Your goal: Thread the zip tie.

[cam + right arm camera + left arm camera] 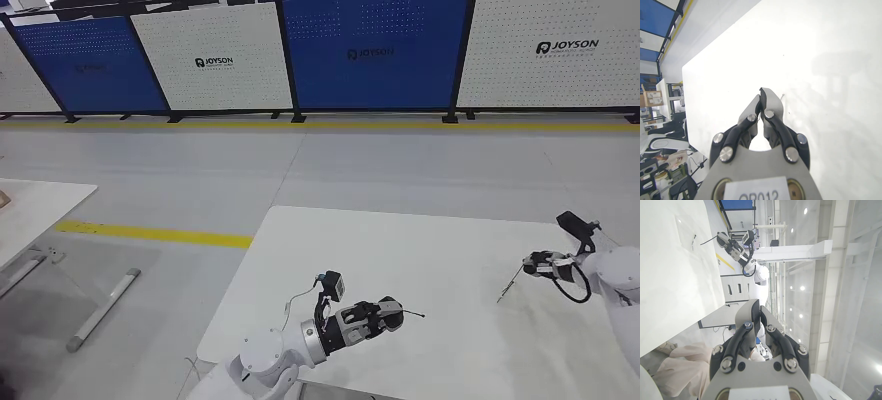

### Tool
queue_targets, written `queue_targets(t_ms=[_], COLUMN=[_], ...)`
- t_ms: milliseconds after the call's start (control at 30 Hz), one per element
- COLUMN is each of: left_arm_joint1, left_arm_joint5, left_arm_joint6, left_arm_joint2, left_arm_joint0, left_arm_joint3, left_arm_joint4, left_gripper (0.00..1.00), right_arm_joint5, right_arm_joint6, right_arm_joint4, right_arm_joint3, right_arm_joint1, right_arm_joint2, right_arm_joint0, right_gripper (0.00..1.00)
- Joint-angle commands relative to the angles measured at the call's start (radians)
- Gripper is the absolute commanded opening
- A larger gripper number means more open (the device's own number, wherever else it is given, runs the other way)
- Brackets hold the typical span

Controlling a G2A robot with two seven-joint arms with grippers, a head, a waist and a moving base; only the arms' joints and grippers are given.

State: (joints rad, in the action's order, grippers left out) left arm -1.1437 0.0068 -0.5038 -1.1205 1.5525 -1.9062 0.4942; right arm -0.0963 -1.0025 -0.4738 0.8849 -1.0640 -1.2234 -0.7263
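Right gripper [529, 266] clamped tight on the black zip tie [510, 285], whose strip pokes out over the white table [450, 240], clear of the surface. Left gripper [397, 314], well apart near the table's near edge, has its pads pressed together. A thin dark sliver [413, 315] shows at its tip, possibly another tie.

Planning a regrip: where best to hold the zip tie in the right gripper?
The zip tie juts long and thin from the shut jaws of the right gripper; probably take it close behind the free tip, side-on across its length, leaving little to flex.
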Motion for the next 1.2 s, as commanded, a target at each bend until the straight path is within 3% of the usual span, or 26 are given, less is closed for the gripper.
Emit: queue_targets(t_ms=[0, 133, 333, 533, 633, 1100, 1167], left_arm_joint1=[0.0, 0.0, 0.0, 0.0, 0.0, 0.0, 0.0], left_arm_joint5=[0.0, 0.0, 0.0, 0.0, 0.0, 0.0, 0.0], left_arm_joint6=[0.0, 0.0, 0.0, 0.0, 0.0, 0.0, 0.0], left_arm_joint2=[0.0, 0.0, 0.0, 0.0, 0.0, 0.0, 0.0], left_arm_joint0=[0.0, 0.0, 0.0, 0.0, 0.0, 0.0, 0.0], left_arm_joint3=[0.0, 0.0, 0.0, 0.0, 0.0, 0.0, 0.0], left_arm_joint4=[0.0, 0.0, 0.0, 0.0, 0.0, 0.0, 0.0], left_gripper=[0.0, 0.0, 0.0, 0.0, 0.0, 0.0, 0.0], right_arm_joint5=[0.0, 0.0, 0.015, 0.029, 0.064, 0.072, 0.088], right_arm_joint6=[0.0, 0.03, 0.115, 0.191, 0.196, 0.19, 0.225], right_arm_joint4=[0.0, 0.004, 0.07, 0.152, 0.247, 0.252, 0.277], right_arm_joint3=[0.001, 0.009, 0.121, 0.342, 0.433, 0.44, 0.443], right_arm_joint1=[0.0, -0.001, 0.014, 0.042, 0.05, 0.051, 0.049], right_arm_joint2=[0.0, -0.001, -0.077, -0.218, -0.285, -0.289, -0.296], right_arm_joint0=[0.0, -0.012, -0.088, -0.265, -0.361, -0.369, -0.387], right_gripper=[0.0, 0.0, 0.0, 0.0, 0.0, 0.0, 0.0])
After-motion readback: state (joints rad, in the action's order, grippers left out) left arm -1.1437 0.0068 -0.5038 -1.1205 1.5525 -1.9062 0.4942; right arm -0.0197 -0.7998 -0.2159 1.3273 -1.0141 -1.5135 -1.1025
